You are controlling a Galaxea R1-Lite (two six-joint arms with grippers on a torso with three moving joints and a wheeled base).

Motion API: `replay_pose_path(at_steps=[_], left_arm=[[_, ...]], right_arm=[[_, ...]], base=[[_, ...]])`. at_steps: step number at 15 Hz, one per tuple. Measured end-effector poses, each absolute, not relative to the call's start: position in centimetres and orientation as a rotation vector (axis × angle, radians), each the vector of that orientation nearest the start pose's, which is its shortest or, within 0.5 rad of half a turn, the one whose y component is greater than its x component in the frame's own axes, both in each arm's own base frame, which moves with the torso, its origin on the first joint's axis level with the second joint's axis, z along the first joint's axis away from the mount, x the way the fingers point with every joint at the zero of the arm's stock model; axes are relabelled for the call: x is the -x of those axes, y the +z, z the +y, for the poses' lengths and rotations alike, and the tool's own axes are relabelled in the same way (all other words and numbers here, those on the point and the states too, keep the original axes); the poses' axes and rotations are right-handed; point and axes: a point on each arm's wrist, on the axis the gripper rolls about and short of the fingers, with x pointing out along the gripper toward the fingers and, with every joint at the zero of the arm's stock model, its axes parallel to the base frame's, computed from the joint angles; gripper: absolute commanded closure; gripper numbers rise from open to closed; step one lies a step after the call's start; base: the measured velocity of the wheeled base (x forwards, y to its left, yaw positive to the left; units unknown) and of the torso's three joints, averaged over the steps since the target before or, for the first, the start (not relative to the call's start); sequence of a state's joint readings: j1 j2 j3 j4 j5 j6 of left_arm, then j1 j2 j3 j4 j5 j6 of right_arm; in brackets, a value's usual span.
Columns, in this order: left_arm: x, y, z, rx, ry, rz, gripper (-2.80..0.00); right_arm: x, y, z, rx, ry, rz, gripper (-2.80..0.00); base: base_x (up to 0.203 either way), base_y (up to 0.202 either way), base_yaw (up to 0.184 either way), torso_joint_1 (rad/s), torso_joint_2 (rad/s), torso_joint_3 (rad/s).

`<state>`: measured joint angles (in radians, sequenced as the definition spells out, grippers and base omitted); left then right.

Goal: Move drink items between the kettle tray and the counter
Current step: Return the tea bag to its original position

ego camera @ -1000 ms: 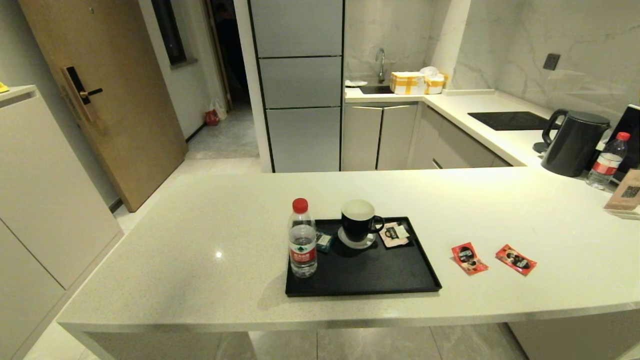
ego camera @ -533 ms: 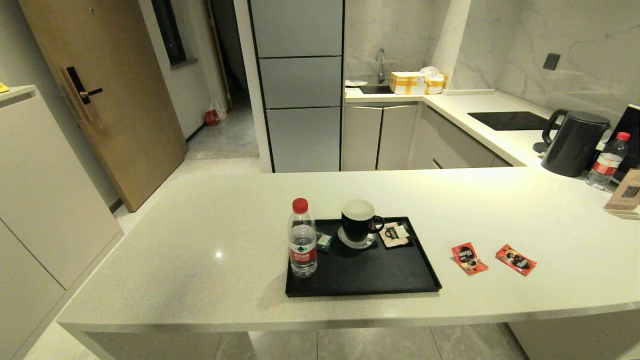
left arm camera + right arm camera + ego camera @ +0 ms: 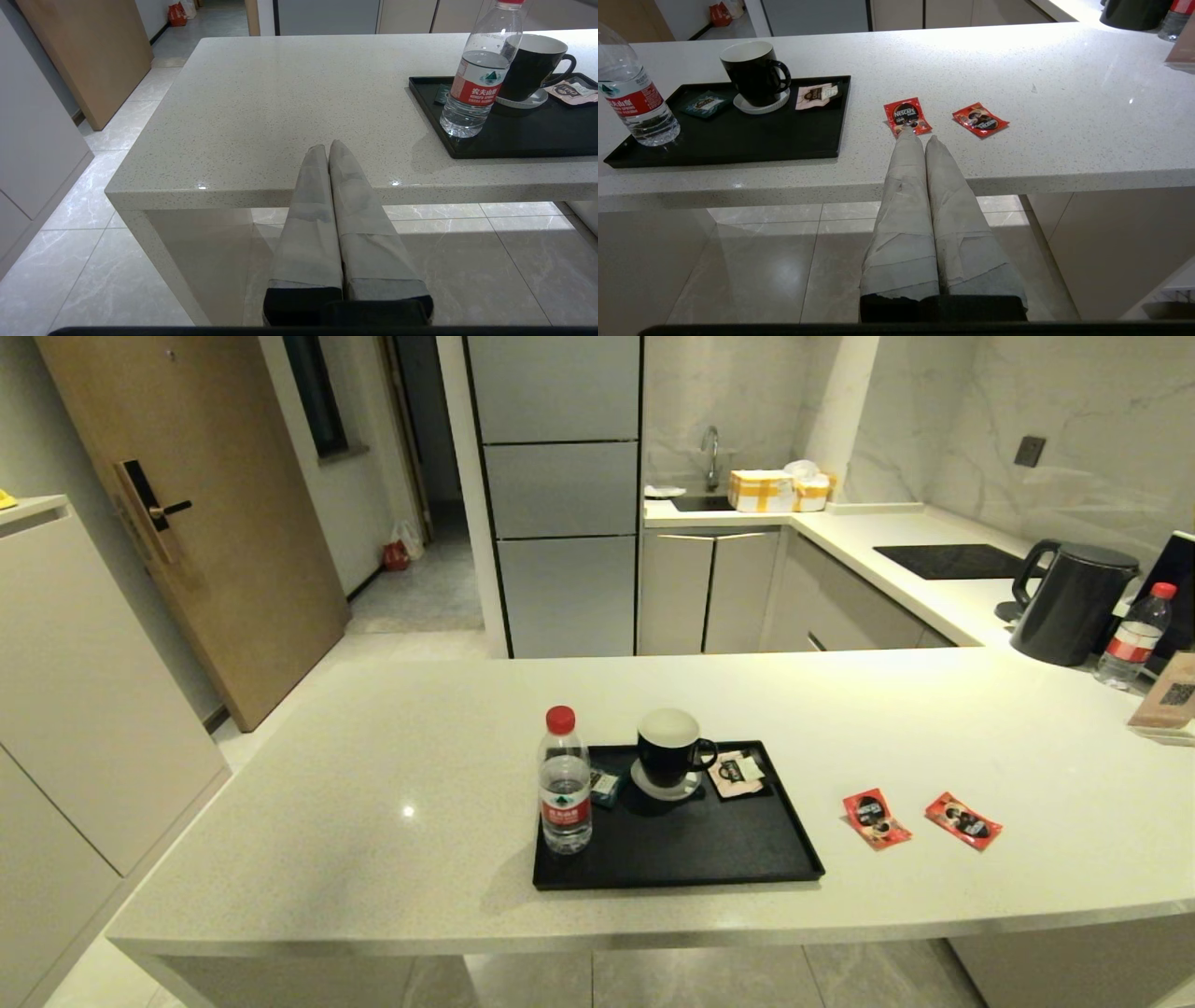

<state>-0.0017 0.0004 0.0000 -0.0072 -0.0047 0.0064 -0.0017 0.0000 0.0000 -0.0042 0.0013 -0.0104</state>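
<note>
Two red sachets [image 3: 876,818] [image 3: 963,820] lie flat on the counter [image 3: 373,803], right of the black tray [image 3: 691,859]. The right gripper [image 3: 919,136], fingers pressed together and empty, hangs before the counter edge, nearest the left sachet. The left gripper [image 3: 329,145] is likewise closed, well apart.

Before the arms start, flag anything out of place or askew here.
Two red sachets lie loose and skewed on the counter, right of the black tray holding the other packets. Nothing looks spilled or damaged.

black tray [image 3: 681,873], two red sachets [image 3: 876,819] beside
</note>
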Motion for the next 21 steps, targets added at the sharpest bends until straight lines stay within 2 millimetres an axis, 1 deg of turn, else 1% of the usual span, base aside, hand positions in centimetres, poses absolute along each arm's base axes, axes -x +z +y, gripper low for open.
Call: replay_pose_path(at_steps=[21], left_arm=[[2.28,7.62,-0.01,-0.006,-0.006,-0.007,0.00]], right_arm=[[2.28,7.59,0.01,0.010,-0.001,-0.004,0.00]], base=[[0.000,0.000,0.000,0.000,0.00,0.000]])
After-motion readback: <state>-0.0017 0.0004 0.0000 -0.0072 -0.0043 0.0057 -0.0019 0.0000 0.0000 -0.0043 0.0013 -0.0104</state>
